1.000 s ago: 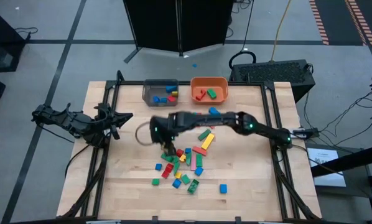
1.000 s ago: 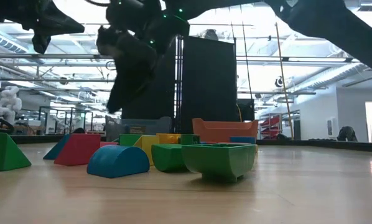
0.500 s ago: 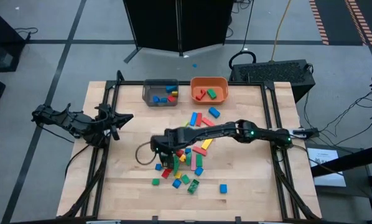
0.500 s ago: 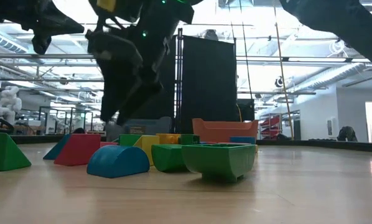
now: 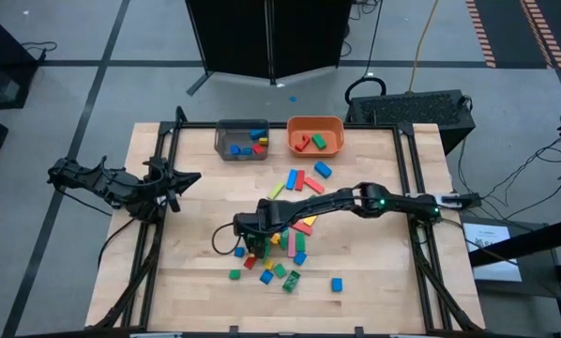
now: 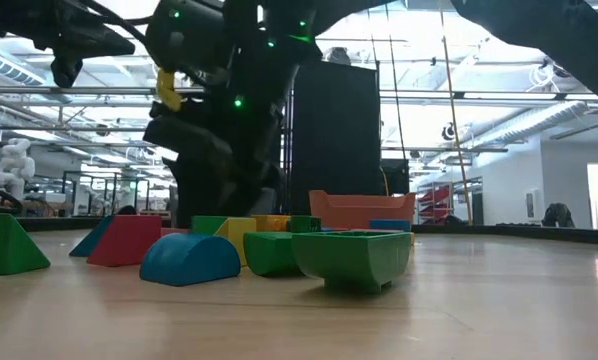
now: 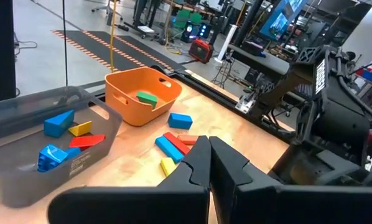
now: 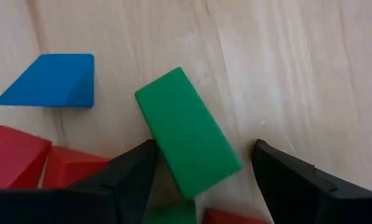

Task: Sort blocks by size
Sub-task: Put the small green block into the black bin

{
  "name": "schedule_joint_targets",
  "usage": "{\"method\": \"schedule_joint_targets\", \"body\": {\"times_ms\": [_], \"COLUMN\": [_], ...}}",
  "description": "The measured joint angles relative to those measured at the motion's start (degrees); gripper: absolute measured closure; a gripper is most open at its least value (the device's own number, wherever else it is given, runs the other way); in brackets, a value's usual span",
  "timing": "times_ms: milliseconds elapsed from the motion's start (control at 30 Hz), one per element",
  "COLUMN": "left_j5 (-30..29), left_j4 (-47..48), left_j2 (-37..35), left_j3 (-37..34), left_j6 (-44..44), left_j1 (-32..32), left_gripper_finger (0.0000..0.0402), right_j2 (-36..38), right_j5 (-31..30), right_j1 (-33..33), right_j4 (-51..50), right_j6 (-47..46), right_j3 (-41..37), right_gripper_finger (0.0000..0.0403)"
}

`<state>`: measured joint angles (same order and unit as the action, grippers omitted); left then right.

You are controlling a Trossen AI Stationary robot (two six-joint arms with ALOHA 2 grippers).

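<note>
Green is the block (image 8: 187,132) that lies flat on the wooden table (image 5: 374,272) between the two dark fingers (image 8: 127,180) of the right gripper (image 5: 254,241); the fingers are spread apart on either side of it and are not yet closed on it, so nothing is held. Just beside this bar, a blue wedge-shaped block (image 8: 49,82) and red blocks (image 8: 15,155) are seen in the right wrist view. In the high view, the right gripper is lowered into the loose pile of blocks (image 5: 276,252) near the middle of the table, with the right arm stretched across from the right edge. More coloured bars (image 5: 302,183) are scattered between this pile and the bins. A few blocks are already placed in the grey bin (image 5: 222,148) and a few in the orange bin (image 5: 334,124) at the far edge. The left gripper (image 5: 171,185) is kept closed and empty at the left edge, away from the blocks. It is judged that the sorting is only at an early part: most blocks are left on the table.
</note>
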<state>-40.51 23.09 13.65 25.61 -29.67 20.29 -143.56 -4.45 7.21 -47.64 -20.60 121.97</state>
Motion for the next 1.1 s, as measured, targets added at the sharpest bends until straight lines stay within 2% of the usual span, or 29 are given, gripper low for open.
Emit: {"method": "schedule_joint_targets", "body": {"times_ms": [67,167,433,900,1100], "left_j5": [0.0,0.0,0.0,0.0,0.0], "left_j4": [0.0,0.3,0.4,0.4,0.4], "left_j2": [0.0,0.0,0.0,0.0,0.0], "left_j3": [0.0,0.0,0.0,0.0,0.0], "left_j6": [0.0,0.0,0.4,0.4,0.1], "left_j1": [0.0,0.0,0.0,0.0,0.0], "left_gripper_finger": [0.0402,0.0402,0.0402,0.0402,0.0401], "right_j2": [0.2,0.2,0.0,1.9,7.2], "right_j5": [0.4,-2.3,-2.6,-1.4,-3.8], "right_j1": [0.3,0.7,0.3,-0.8,-7.9], "right_j4": [1.3,1.9,3.8,3.4,3.7], "right_j6": [0.0,0.1,5.2,7.8,12.0], "right_j3": [-1.2,-2.1,-2.2,-2.6,-2.6], "right_gripper_finger": [0.0148,0.0166,0.0289,0.029,0.029]}}
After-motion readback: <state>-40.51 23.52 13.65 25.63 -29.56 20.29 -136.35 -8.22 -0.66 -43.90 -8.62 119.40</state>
